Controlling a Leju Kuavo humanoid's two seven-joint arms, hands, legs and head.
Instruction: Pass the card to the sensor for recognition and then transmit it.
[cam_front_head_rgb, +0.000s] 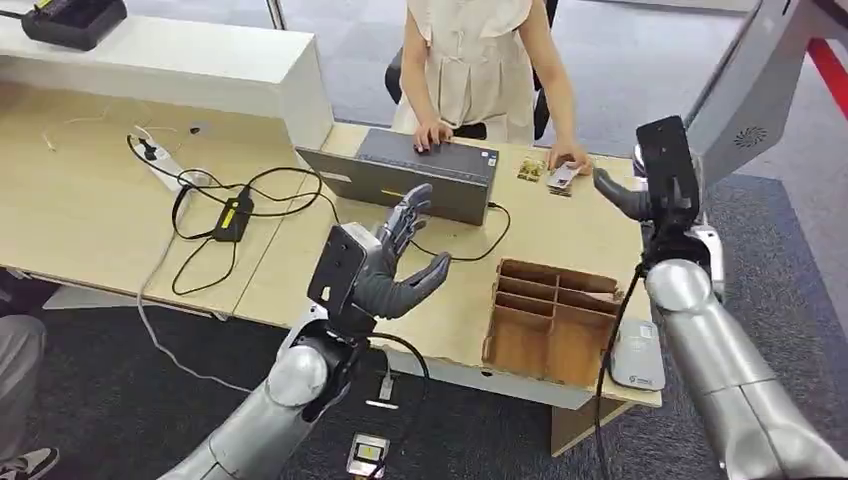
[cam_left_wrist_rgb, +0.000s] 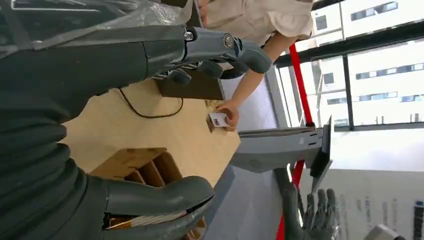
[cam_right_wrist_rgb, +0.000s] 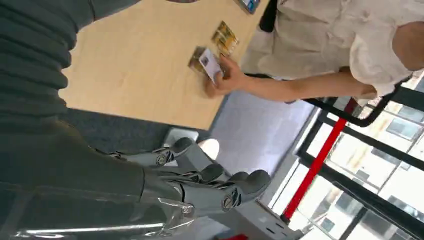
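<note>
The robot's left hand (cam_front_head_rgb: 395, 262) hovers above the desk (cam_front_head_rgb: 90, 200) with fingers spread, holding nothing, near a grey laptop (cam_front_head_rgb: 420, 175). Further right, a person's hand (cam_front_head_rgb: 567, 158) lifts the card (cam_front_head_rgb: 561, 177) off a small stack; thin, stiff and light, it looks best pinched by its edges. The right hand (cam_front_head_rgb: 625, 197) waits nearby, fingers loosely apart, empty.

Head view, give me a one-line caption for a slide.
Both robot hands, left hand and right hand, wait empty while a person picks up a card.
</note>
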